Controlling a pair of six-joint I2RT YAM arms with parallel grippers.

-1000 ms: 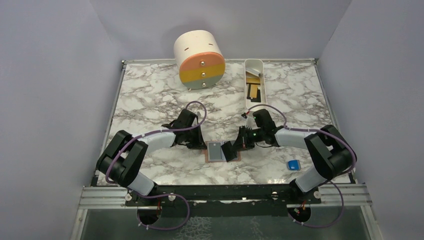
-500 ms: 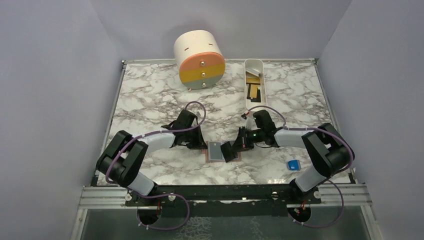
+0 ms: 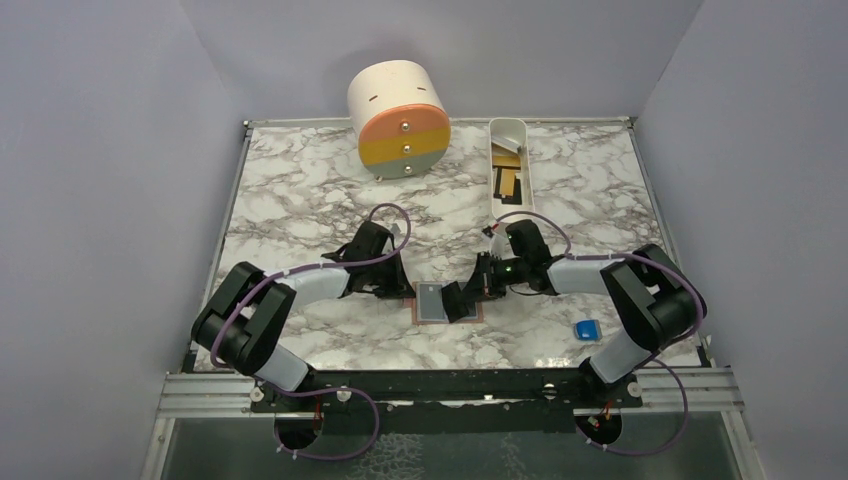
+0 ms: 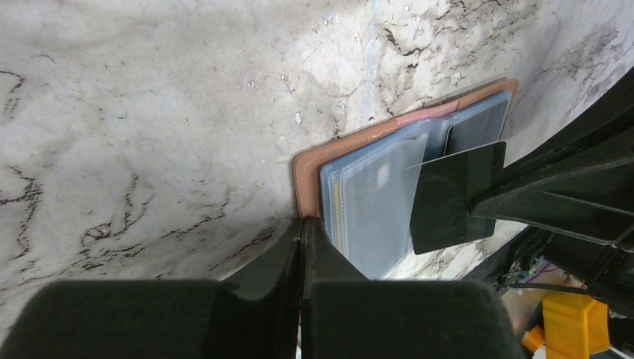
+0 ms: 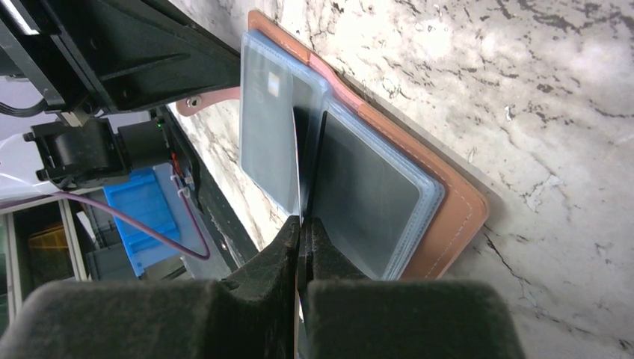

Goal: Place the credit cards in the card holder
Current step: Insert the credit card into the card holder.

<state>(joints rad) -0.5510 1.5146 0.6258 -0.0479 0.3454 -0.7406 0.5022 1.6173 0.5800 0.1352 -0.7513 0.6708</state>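
The tan-brown card holder (image 3: 431,301) lies open on the marble table, its clear grey-blue sleeves facing up. It also shows in the left wrist view (image 4: 370,198) and the right wrist view (image 5: 374,187). My left gripper (image 3: 405,291) is shut on the holder's left edge (image 4: 304,222), where a tan strap runs between the fingers. My right gripper (image 3: 470,294) is shut on a black credit card (image 4: 452,196). It holds the card on edge above the holder's middle fold, where it shows edge-on (image 5: 297,164) over the sleeves. The card's lower edge sits at the sleeve openings.
A long white tray (image 3: 510,130) at the back right holds tan and black cards. A cream cylinder with orange, yellow and grey drawer fronts (image 3: 400,118) stands at the back. A small blue block (image 3: 586,329) lies near the right arm's base.
My right gripper has moved slightly left with the black card, further over the open holder. The left gripper has stayed on the holder's edge.
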